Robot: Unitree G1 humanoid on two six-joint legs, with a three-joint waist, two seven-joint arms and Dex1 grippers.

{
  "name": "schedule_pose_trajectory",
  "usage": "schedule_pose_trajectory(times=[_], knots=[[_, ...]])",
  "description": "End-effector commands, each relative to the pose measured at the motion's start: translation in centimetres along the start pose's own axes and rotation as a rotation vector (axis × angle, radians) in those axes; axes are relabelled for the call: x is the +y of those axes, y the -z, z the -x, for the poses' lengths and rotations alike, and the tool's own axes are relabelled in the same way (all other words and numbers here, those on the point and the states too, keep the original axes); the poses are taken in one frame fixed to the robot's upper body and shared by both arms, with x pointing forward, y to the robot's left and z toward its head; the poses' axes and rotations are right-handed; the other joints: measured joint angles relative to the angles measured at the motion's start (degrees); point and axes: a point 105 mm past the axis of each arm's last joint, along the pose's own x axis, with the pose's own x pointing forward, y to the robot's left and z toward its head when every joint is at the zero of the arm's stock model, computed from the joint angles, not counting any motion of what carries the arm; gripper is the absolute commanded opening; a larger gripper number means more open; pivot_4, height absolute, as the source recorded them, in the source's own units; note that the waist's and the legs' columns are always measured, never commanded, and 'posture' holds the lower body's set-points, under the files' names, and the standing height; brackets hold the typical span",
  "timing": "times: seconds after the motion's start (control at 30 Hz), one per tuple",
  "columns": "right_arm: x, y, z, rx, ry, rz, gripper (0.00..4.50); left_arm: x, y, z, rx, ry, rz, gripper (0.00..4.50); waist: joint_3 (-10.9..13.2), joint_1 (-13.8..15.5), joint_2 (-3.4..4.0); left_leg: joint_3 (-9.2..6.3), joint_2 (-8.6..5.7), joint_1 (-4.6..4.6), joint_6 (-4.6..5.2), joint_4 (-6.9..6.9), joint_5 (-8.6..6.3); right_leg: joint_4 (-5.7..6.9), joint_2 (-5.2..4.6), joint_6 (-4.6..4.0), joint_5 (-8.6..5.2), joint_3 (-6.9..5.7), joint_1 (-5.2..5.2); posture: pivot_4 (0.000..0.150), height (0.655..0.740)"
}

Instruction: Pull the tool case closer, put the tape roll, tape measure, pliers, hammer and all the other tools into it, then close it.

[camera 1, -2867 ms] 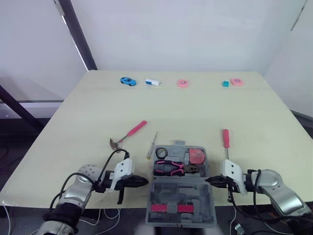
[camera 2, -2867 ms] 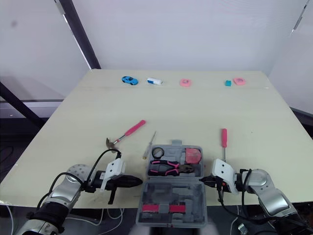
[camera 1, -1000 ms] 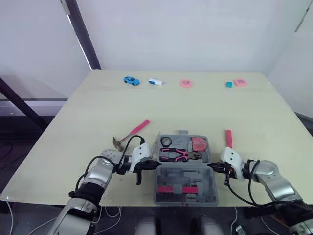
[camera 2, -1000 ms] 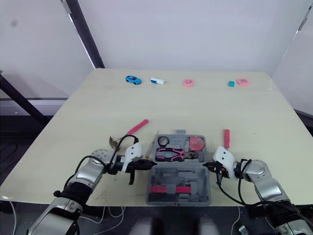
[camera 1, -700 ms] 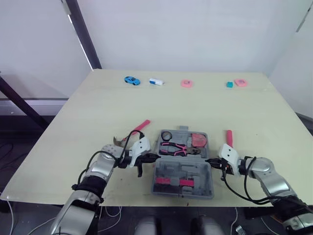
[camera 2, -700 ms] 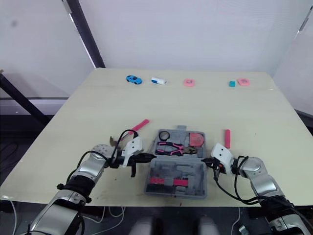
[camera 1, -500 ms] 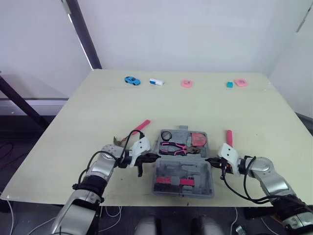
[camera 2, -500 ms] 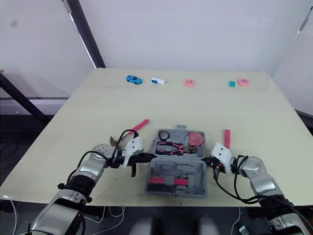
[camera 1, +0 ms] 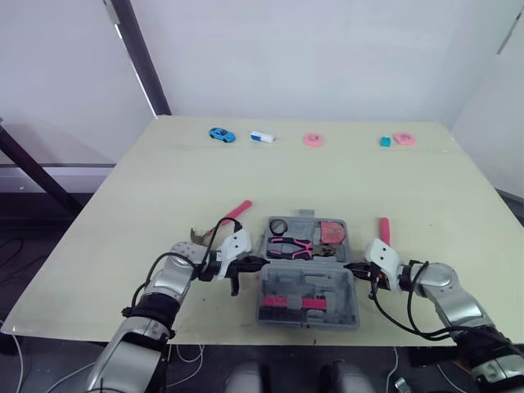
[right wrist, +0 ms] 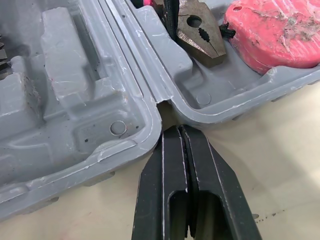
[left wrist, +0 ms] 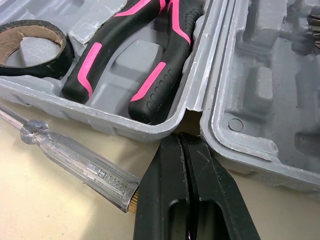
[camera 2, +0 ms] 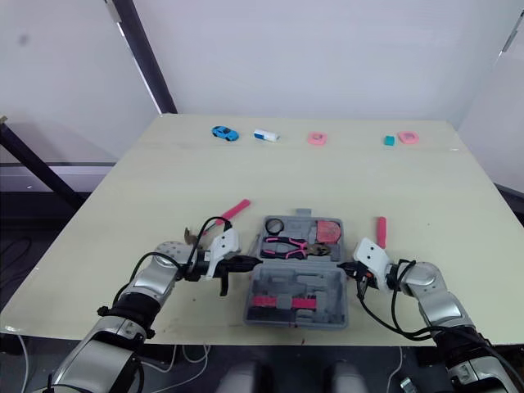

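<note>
tabletop (camera 1: 327, 180) | tool case (camera 1: 307, 284) lies open at near edge | left fingers (left wrist: 167, 172) pressed together, tips at case's left hinge notch | right fingers (right wrist: 167, 162) pressed together at right hinge notch | hammer (camera 1: 232, 214) left of case, screwdriver (camera 1: 382, 230) right, both outside | pliers (left wrist: 150, 65), tape measure (right wrist: 280, 30), tape roll (left wrist: 30, 42) inside far half

Pale table (camera 1: 164, 180). Open grey tool case (camera 1: 307, 284) sits at 6 o'clock by the near edge. Hammer (camera 1: 233, 211) lies at the case's 10 o'clock, clear screwdriver (left wrist: 75, 162) just beside its 9 o'clock wall, pink screwdriver (camera 1: 383, 229) at 3 o'clock. Along the 12 o'clock edge: toy car (camera 1: 218, 134), white block (camera 1: 261, 137), pink piece (camera 1: 311, 139), teal cube (camera 1: 383, 142), second pink piece (camera 1: 401, 138).
</note>
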Motion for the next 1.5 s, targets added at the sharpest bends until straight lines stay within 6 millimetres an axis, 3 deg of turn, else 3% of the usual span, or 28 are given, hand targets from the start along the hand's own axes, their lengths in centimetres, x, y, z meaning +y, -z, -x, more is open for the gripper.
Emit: schedule_pose_trajectory(times=[0.03, 0.5, 1.13, 1.5], knots=[[-0.6, -2.5, -0.1, -0.089, 0.013, 0.064, 0.0, -0.2, -1.8, -1.5, -0.047, 0.033, -0.055, 0.05, 0.0, 0.0, 0.0, 0.0, 0.0, 0.0, 0.0, 0.0, 0.0, 0.0, 0.0, 0.0, 0.0, 0.0, 0.0, 0.15, 0.74], [-0.9, -2.7, -0.3, -0.102, 0.039, 0.079, 0.0, -0.4, -1.6, -1.5, -0.043, 0.037, -0.052, 0.05, 0.0, 0.0, 0.0, 0.0, -0.01, 0.0, 0.0, 0.0, 0.0, 0.0, 0.0, 0.0, 0.0, 0.0, 0.0, 0.15, 0.74], [0.1, -2.4, -0.6, -0.089, -0.012, 0.06, 0.0, -1.3, -1.1, -1.1, -0.031, 0.084, -0.043, 0.05, 0.0, -0.2, 0.0, 0.0, 0.0, 0.0, 0.0, -0.01, 0.0, -0.01, 0.0, 0.0, 0.0, 0.0, 0.0, 0.15, 0.74], [-0.5, -3.3, -1.1, -0.118, 0.02, 0.081, 0.0, -1.3, -0.9, -0.9, -0.021, 0.081, -0.04, 0.05, 0.0, -0.9, 0.0, -0.01, 0.0, 0.0, 0.0, -0.01, 0.0, 0.0, 0.0, 0.0, 0.0, 0.0, 0.0, 0.15, 0.74]])
